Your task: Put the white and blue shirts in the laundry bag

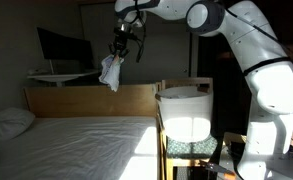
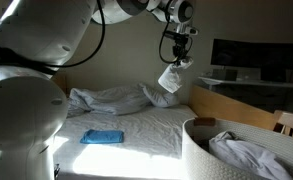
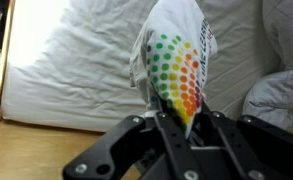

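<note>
The white shirt (image 3: 176,70), printed with coloured dots, hangs from my gripper (image 3: 186,125), whose jaws are shut on its top. In both exterior views the gripper (image 1: 117,50) (image 2: 176,60) holds the shirt (image 1: 110,72) (image 2: 170,78) high in the air over the far end of the bed. The blue shirt (image 2: 102,136) lies folded flat on the mattress. The laundry bag (image 1: 183,112) (image 2: 201,128), white with a rolled rim, stands beside the bed, well to the side of and below the gripper. Pale crumpled fabric shows inside it.
A wooden headboard (image 1: 86,98) borders the bed. A white pillow (image 1: 8,122) and rumpled bedding (image 2: 111,97) lie on the mattress. A dark monitor (image 1: 64,47) stands on a desk behind. A wooden chair holds the bag.
</note>
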`<state>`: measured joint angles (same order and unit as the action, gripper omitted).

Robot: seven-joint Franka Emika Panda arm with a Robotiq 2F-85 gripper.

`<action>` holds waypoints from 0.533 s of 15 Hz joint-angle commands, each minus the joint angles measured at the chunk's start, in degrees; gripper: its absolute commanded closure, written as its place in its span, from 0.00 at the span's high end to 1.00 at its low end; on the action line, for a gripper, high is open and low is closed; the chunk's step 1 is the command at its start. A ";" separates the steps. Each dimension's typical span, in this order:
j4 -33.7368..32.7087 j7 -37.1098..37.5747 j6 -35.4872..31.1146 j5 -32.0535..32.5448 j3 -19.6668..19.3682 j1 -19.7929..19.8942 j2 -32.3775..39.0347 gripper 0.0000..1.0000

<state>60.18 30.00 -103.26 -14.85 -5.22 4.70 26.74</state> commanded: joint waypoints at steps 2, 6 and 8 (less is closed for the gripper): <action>8.59 8.55 -1.19 0.08 -4.34 1.90 -9.08 0.12; 10.94 7.66 0.29 -3.67 -7.11 5.16 -13.04 0.11; 8.43 8.43 0.15 -1.75 -7.23 4.46 -10.74 0.27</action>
<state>68.62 38.43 -103.11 -16.62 -12.46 9.21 15.96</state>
